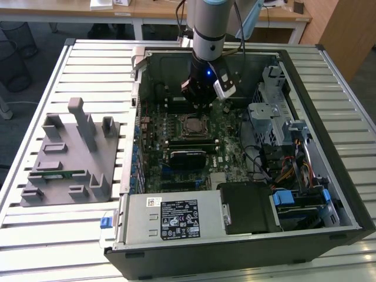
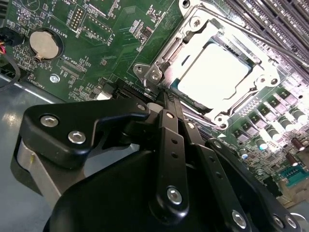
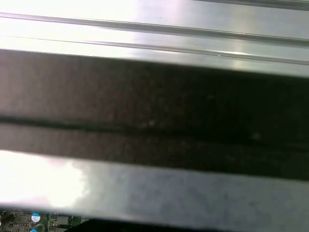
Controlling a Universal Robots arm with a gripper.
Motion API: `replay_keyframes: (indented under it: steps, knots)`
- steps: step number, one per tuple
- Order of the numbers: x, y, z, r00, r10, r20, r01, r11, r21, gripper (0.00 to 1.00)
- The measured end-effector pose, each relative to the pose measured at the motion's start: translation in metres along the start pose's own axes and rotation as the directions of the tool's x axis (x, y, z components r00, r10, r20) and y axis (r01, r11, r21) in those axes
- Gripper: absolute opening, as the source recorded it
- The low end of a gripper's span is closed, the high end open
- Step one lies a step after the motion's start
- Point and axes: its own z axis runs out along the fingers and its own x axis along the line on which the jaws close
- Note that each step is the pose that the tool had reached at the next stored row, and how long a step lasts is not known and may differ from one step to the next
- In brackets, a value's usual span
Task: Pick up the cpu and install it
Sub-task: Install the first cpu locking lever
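Slatted metal tabletop (image 1: 35,235) fills my exterior view; at left centre sits a grey fixture block (image 1: 67,155), at upper left a wire bin (image 1: 14,56) on the floor. Centre, the open computer case (image 1: 235,153) holds the cpu (image 2: 213,73), seated in its socket (image 2: 193,29). Above it hangs my gripper (image 1: 202,106); I cannot tell how far open it is.

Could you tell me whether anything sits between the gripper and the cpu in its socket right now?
Nothing visible does. The cpu lies bare in the metal socket frame on the green board, and the gripper hangs just beside that frame.
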Motion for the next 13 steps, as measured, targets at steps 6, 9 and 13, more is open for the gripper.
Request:
replay_keyframes:
  steps: [6, 9, 13]
  knots:
    - [0.0, -0.0001, 0.0008, 1.0, 0.001, -0.0021, -0.001, 0.9997, 0.025, 0.11]
    - [0.0, -0.0003, 0.0026, 1.0, 0.001, -0.0031, -0.001, 0.9995, 0.0321, 0.11]
    - [0.0, -0.0005, 0.0047, 1.0, 0.001, -0.0034, -0.001, 0.9995, 0.033, 0.11]
